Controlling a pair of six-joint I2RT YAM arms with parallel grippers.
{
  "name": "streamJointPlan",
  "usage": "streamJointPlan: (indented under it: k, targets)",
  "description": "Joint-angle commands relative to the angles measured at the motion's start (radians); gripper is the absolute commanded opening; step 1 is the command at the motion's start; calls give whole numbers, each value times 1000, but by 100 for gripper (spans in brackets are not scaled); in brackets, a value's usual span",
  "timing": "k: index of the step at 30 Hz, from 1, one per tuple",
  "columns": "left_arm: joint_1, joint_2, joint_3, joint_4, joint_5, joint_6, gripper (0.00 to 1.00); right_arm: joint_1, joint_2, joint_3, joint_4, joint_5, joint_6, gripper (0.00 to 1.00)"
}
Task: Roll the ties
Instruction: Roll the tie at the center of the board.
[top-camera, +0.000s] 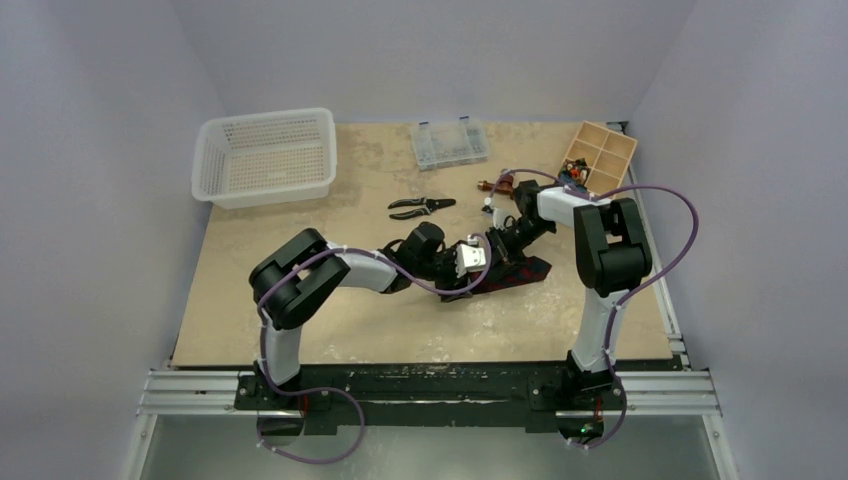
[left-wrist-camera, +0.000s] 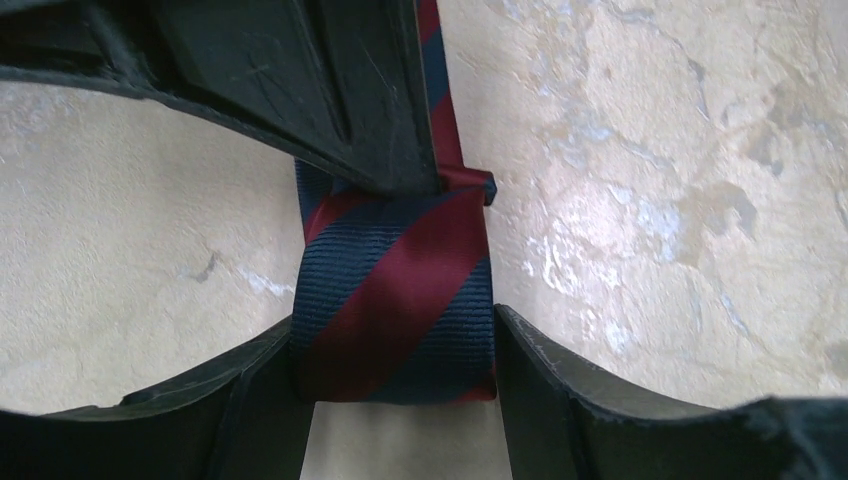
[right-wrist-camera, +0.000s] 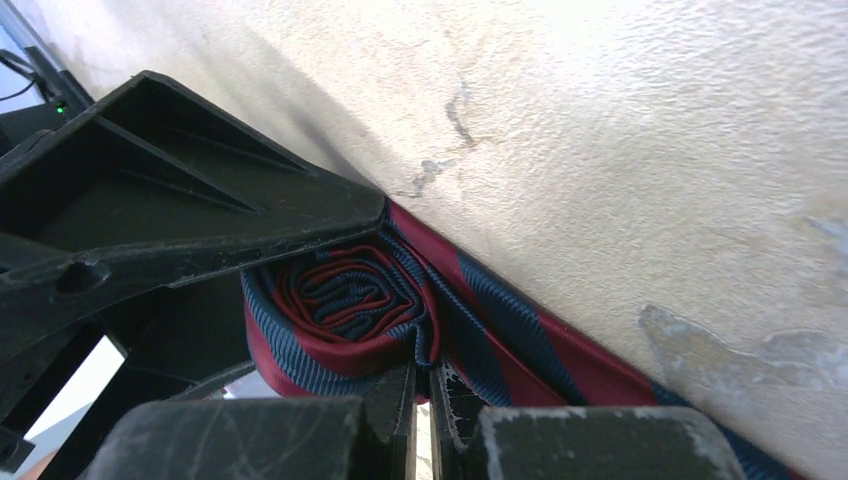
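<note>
Basket (top-camera: 262, 190) sits far left. Mid-table, left gripper (left-wrist-camera: 393, 350) stands open, a finger at each edge of the striped tie (left-wrist-camera: 395, 300). The tie is partly rolled, its flat end trailing right on the table (top-camera: 350, 320). Right gripper (right-wrist-camera: 422, 385) is pinched shut on the tie's rolled part

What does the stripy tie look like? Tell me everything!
The tie is soft, ribbed fabric, dark navy with slanted dark red stripes. One end is wound into a loose spiral roll, and the rest trails flat across the table. The left gripper stands open on either side of the roll. The right gripper is shut, pinching the roll's edge.
</note>
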Motion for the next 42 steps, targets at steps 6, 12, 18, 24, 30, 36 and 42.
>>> streamJointPlan:
  k: [6,12,18,24,30,36,42]
  targets:
    - [-1,58,43,119,47,-95,60,18,24,20,164,191,25,0]
    - [-1,30,-8,267,20,-146,64,27,41,2,157,208,11,0]
    - [5,-28,-79,330,40,-92,68,55,38,-2,152,234,-23,0]
    - [4,19,-36,361,41,-148,67,84,39,-8,167,211,9,0]
    - [2,64,11,311,46,-172,39,86,37,-6,164,192,25,0]
    - [3,26,-82,166,20,-58,30,83,-19,9,122,118,32,0]
    - [4,7,-122,79,-6,-21,20,14,-71,75,10,8,5,25]
